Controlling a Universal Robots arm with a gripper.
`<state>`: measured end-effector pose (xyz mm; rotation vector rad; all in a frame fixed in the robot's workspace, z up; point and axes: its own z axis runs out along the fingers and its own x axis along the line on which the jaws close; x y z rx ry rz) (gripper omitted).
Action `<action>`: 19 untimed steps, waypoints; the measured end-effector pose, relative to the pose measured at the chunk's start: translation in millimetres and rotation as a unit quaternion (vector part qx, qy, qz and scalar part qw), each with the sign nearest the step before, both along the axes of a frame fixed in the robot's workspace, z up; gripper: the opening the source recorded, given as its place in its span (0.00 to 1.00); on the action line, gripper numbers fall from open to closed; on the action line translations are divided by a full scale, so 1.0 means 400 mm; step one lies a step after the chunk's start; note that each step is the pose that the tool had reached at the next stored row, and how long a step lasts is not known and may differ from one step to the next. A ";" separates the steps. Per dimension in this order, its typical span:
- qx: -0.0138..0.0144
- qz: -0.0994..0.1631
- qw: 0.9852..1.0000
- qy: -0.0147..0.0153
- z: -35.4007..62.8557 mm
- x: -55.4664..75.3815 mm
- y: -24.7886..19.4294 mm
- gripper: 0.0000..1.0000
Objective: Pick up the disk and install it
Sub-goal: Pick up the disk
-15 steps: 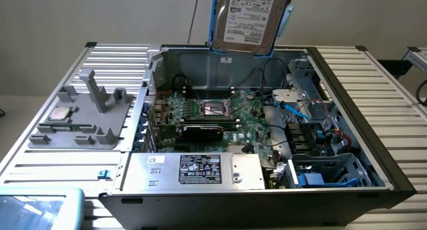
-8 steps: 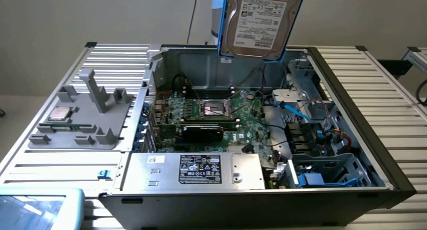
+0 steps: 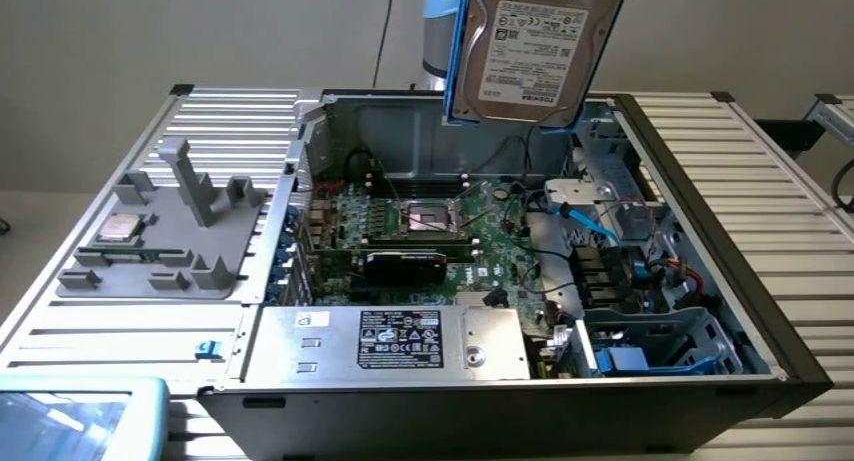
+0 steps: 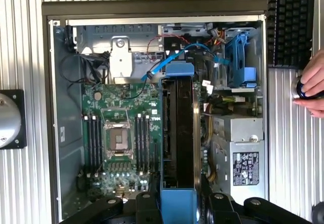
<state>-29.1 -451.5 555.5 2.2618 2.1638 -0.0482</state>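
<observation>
Fixture of grey moulded plastic point(image 3: 160, 231) at the exterior view's left, a small square silver chip point(image 3: 120, 228) seated on it. Next, the open black computer case point(image 3: 694, 181) on its side on the ribbed metal table point(image 3: 781, 241) — green motherboard point(image 3: 427, 231) inside, grey box with black-and-white sticker point(image 3: 387, 341) at the near edge. Raised above the case and clear of it, tilted with its label toward the camera, hangs the flat silver-grey disk with bright blue plastic rails point(image 3: 534, 51) — clamped between the black gripper point(image 4: 178, 204) fingers, as the wrist view shows. A hand point(image 4: 313, 84) rests beside the case.
</observation>
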 end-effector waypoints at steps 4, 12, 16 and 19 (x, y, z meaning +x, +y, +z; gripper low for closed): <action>0.000 0.000 1.000 0.000 0.000 0.000 0.000 0.37; -0.014 0.000 1.000 -0.013 0.000 0.001 -0.005 0.37; -0.018 0.000 0.999 -0.026 0.000 0.001 -0.005 0.37; -0.022 0.000 0.999 -0.028 0.000 0.001 -0.005 0.37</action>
